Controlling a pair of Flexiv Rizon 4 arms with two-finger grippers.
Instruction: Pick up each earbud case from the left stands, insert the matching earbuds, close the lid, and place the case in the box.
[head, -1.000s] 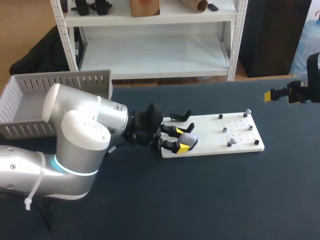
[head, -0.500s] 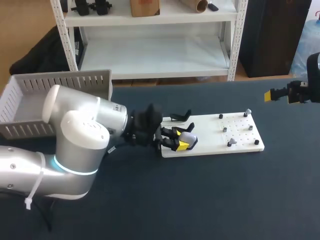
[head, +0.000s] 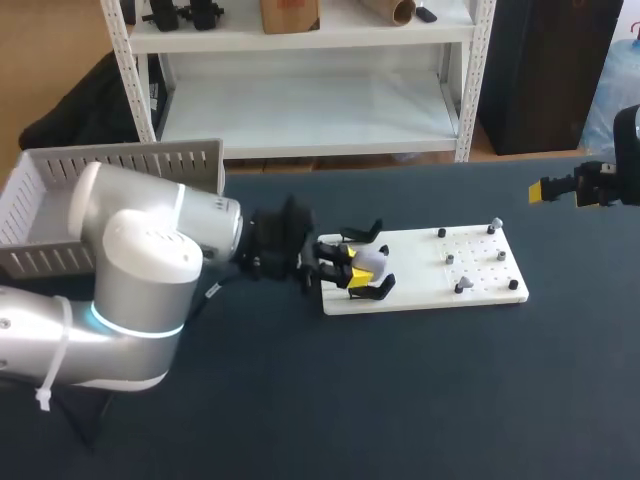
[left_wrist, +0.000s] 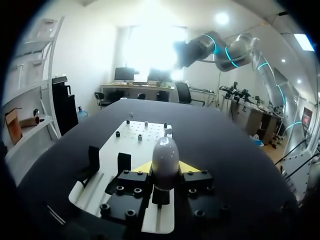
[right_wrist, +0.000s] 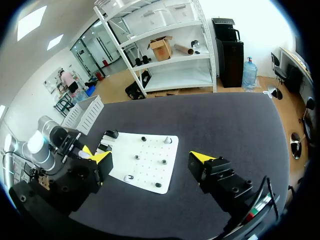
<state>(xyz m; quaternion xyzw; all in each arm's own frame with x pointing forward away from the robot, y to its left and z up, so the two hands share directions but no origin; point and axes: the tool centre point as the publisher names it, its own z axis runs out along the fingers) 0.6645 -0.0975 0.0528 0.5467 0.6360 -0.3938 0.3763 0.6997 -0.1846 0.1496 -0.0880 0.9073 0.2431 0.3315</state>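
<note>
The left claw (left_wrist: 165, 167) pinches the case (left_wrist: 165, 154), its long axis pointing ahead along the fingers; the right claw (right_wrist: 151, 158) is spread.

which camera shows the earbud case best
Left wrist view: the earbud case shows large between the yellow tips of the left tool. Head view shows it small, partly hidden by them; right wrist view cannot resolve it.

Left gripper (head: 350, 267) clamped on case (head: 372, 262); right gripper (right_wrist: 151, 157) fingers spread wide
</note>
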